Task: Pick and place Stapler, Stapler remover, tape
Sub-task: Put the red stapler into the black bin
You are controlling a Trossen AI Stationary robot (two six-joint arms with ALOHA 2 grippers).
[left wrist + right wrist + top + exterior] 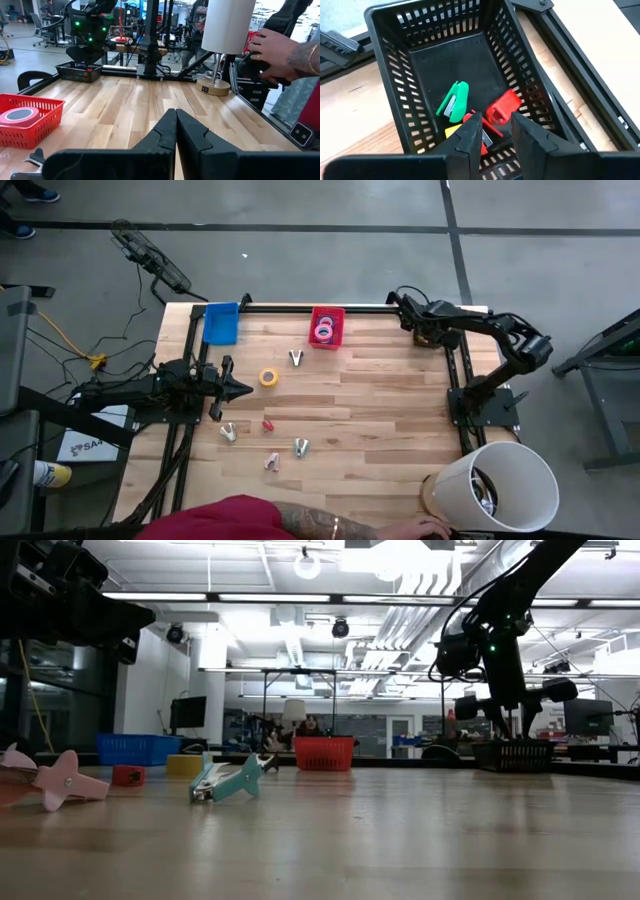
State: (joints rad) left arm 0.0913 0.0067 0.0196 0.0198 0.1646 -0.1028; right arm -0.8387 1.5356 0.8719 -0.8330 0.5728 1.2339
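My right gripper (497, 125) hangs open over a black basket (410, 85) at the table's far right corner (432, 330). It points steeply down and holds nothing. On the basket floor lie a green stapler (455, 100), a red stapler (503, 106) and a yellow piece (453, 131). My left gripper (243, 389) waits shut at the left, level above the table. A yellow tape roll (268, 377) lies flat on the table. Pink and blue tape rolls (323, 332) sit in a red basket (336, 312). Several staple removers (296, 358) (228, 430) (301, 446) and a small red stapler (267, 424) lie on the wood.
A blue basket (221, 322) stands at the far left. A white lamp (505, 485) stands on the near right corner, with a person's hand (280, 50) beside it. A person in red (240, 520) leans at the near edge. Black frame rails (455, 370) run along both sides.
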